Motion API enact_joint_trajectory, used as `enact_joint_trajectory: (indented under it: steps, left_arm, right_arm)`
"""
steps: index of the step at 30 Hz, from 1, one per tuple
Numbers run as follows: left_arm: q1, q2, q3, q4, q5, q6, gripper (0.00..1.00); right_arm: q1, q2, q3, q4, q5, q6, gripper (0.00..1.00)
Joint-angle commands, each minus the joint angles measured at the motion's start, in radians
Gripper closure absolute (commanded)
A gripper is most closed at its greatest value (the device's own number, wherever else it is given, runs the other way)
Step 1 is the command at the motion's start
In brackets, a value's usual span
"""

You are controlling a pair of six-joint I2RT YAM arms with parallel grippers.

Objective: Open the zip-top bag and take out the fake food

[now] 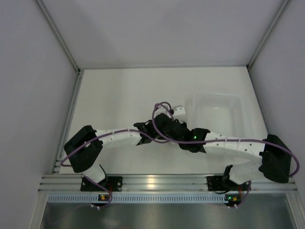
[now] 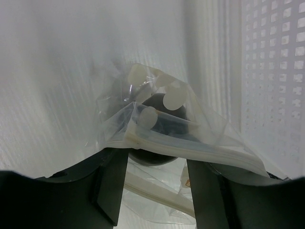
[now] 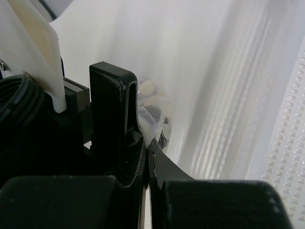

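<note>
Left wrist — zip-top bag [image 2: 205, 131] crosswise, mouth nearest, left claw [image 2: 153, 164] parted, right claw [image 3: 148, 143] pinching it.

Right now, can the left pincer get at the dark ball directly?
Probably yes: the small dark glossy ball sits inside the clear crinkly plastic bag, whose zip strips are parted, with the left pincer's fingers in the open mouth between them.

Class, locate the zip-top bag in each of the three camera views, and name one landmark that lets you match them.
Top external: not made out where the arms meet, left of the white tub.
Left wrist: zip-top bag at centre, just above the left hand.
Right wrist: centre, pinched in the shut right hand.
Landmark: the bag's pale round spots, in both wrist views.
</note>
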Motion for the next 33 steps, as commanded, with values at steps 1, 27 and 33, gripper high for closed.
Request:
enact_joint_trajectory:
  steps: [1, 27, 33]
  left_arm:
    - [-0.019, 0.068, 0.023, -0.049, 0.011, 0.017, 0.42]
    - [-0.065, 0.340, 0.167, -0.072, 0.084, 0.033, 0.18]
    - [-0.068, 0.331, 0.183, -0.071, 0.051, 0.027, 0.51]
  right_arm:
    - [0.023, -0.040, 0.016, 0.156, -0.097, -0.018, 1.00]
    - [-0.080, -0.083, -0.067, 0.222, -0.206, -0.051, 1.00]
    - [-0.080, -0.079, -0.070, 0.240, -0.221, -0.055, 1.00]
